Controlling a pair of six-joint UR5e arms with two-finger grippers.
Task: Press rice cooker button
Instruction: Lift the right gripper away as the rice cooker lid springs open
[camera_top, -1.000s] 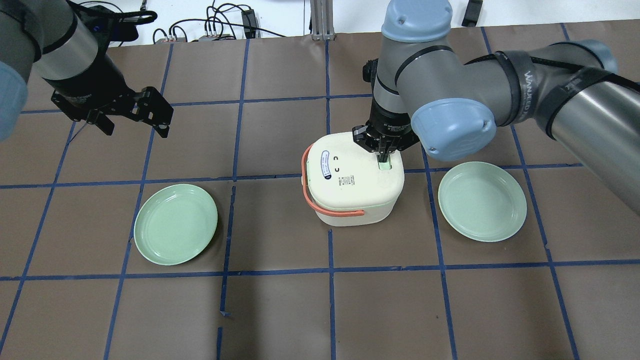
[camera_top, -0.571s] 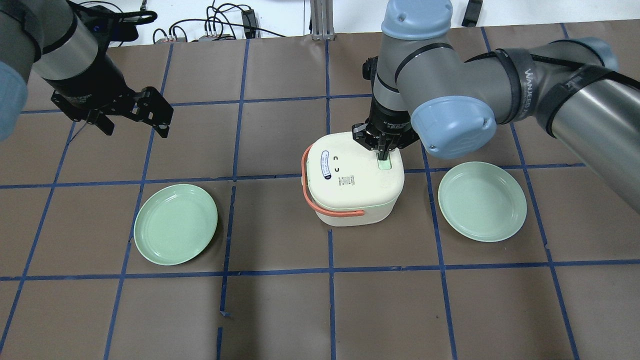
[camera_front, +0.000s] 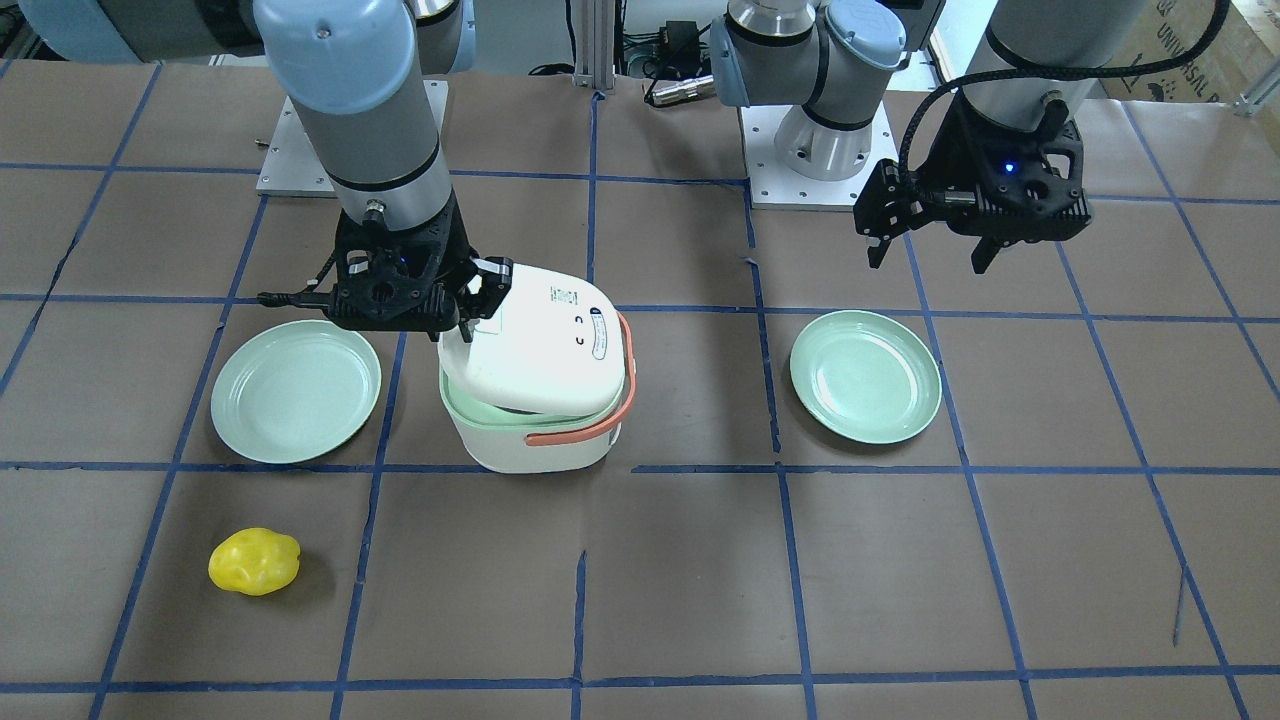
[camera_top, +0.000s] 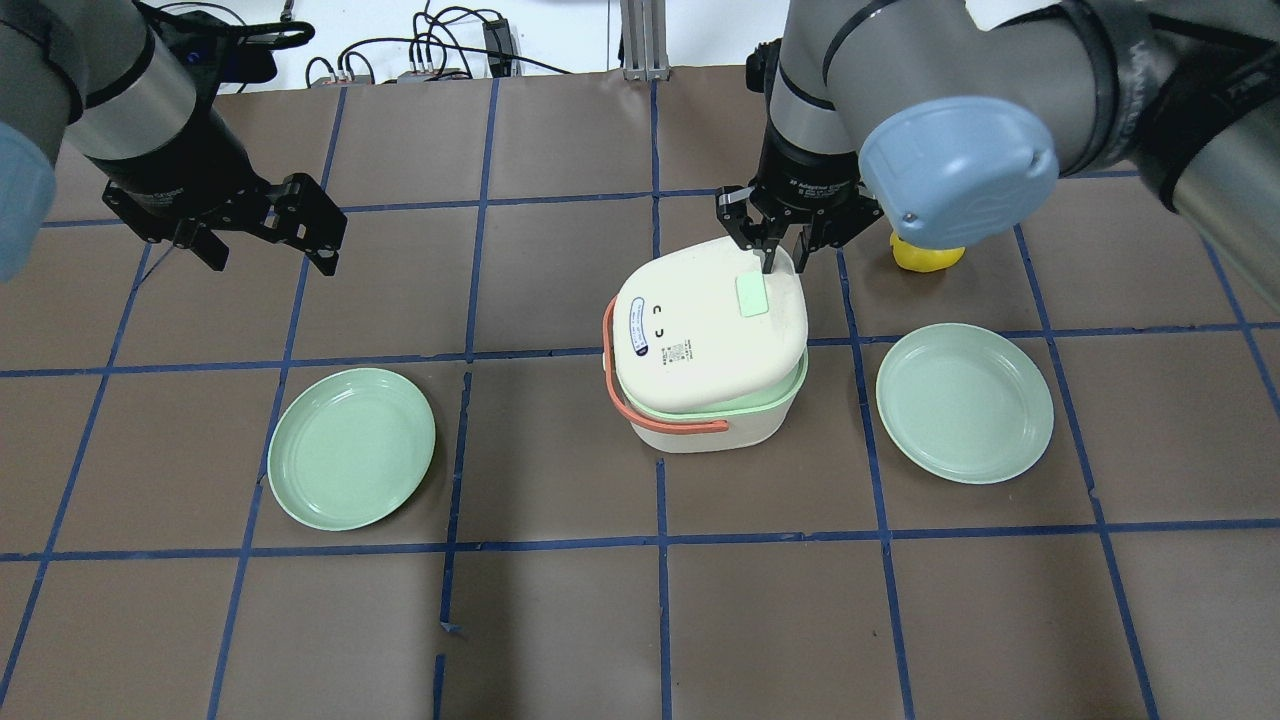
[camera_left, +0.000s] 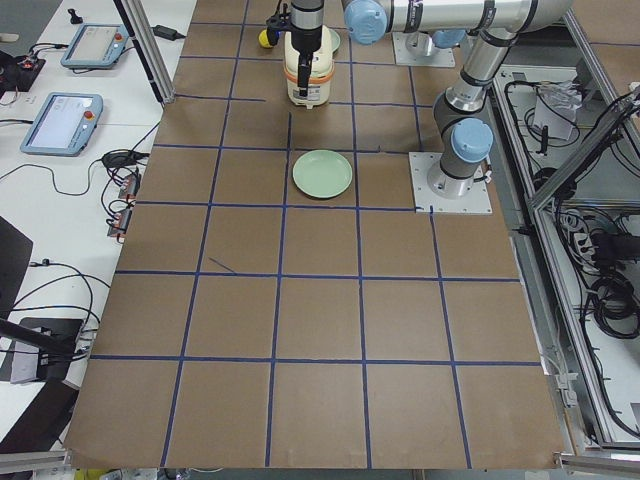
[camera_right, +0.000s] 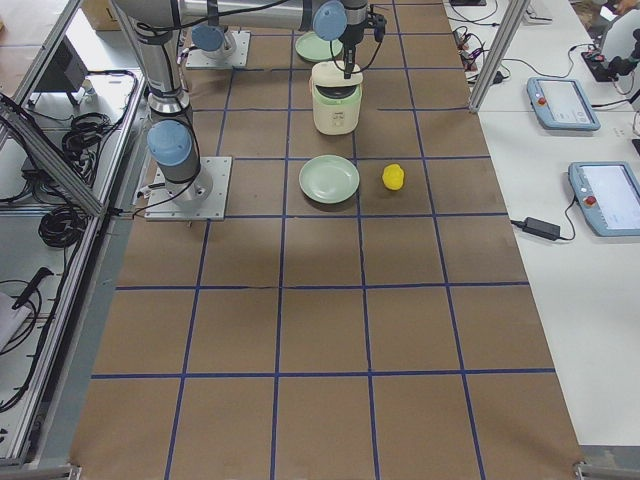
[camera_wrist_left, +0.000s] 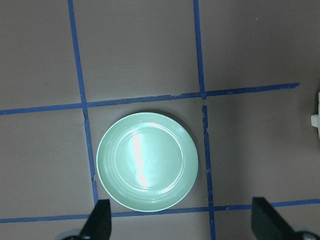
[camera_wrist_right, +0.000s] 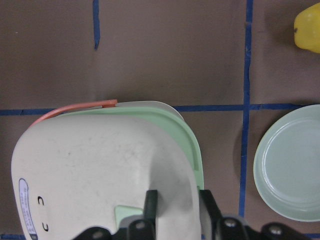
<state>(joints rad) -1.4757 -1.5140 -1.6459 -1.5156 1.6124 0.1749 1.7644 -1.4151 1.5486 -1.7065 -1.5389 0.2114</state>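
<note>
The cream rice cooker (camera_top: 700, 350) with an orange handle stands mid-table, and its lid (camera_front: 530, 350) is popped up and tilted. The pale green button (camera_top: 751, 297) sits on the lid's far right part. My right gripper (camera_top: 783, 258) is at the lid's rear edge, just beyond the button and off it. In the right wrist view the gripper (camera_wrist_right: 177, 197) is empty, its jaws nearly together with a narrow gap, above the lid (camera_wrist_right: 100, 170). My left gripper (camera_top: 270, 258) is open and empty, far to the left above the table.
A green plate (camera_top: 351, 448) lies left of the cooker under my left gripper (camera_wrist_left: 180, 220), and another plate (camera_top: 964, 402) lies to the right. A yellow fruit-like object (camera_top: 925, 257) sits beyond the right plate. Blue tape lines cross the brown table.
The lid has sprung up and now tilts open. My right gripper has lifted off the button and moved back. The yellow object now shows. The left arm has not moved.
</note>
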